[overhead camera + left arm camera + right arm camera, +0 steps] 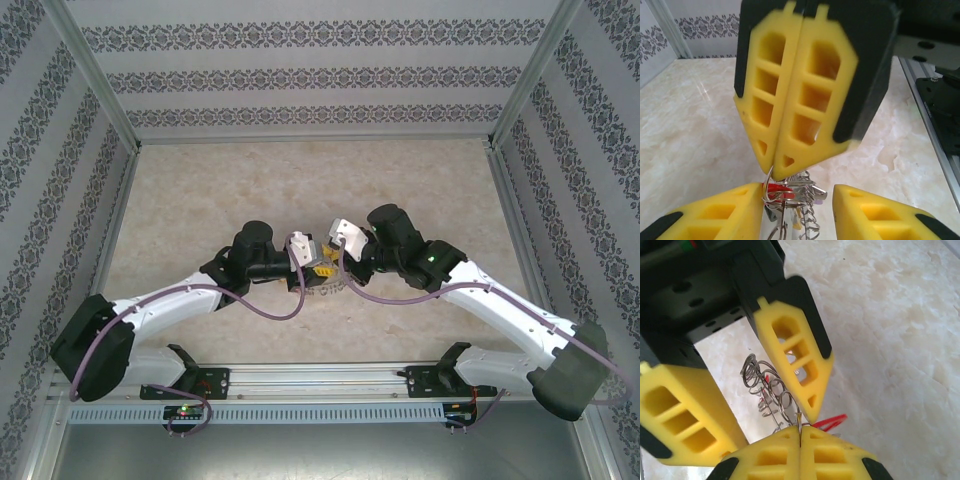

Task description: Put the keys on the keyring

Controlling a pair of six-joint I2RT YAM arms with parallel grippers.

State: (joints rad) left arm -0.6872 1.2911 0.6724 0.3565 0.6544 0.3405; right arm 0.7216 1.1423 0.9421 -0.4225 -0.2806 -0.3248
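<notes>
Left tool (798, 202) stands partly open. Its two yellow fingers (715, 215) sit apart on either side of the keyring (769, 387), a bunch of silver wire loops and small metal pieces held between them over the pale marble bench (690, 125). One finger is right at the bunch and the other is just clear of it. Right tool (800, 437) meets the left one tip to tip and is closed tight, nipping one thin wire loop of the keyring at its fingertips. A red-tagged key (832, 422) pokes out just beside those closed tips.

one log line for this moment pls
left claw: open, flanking keyring | right claw: shut on keyring | keys: bunched between claws
</notes>
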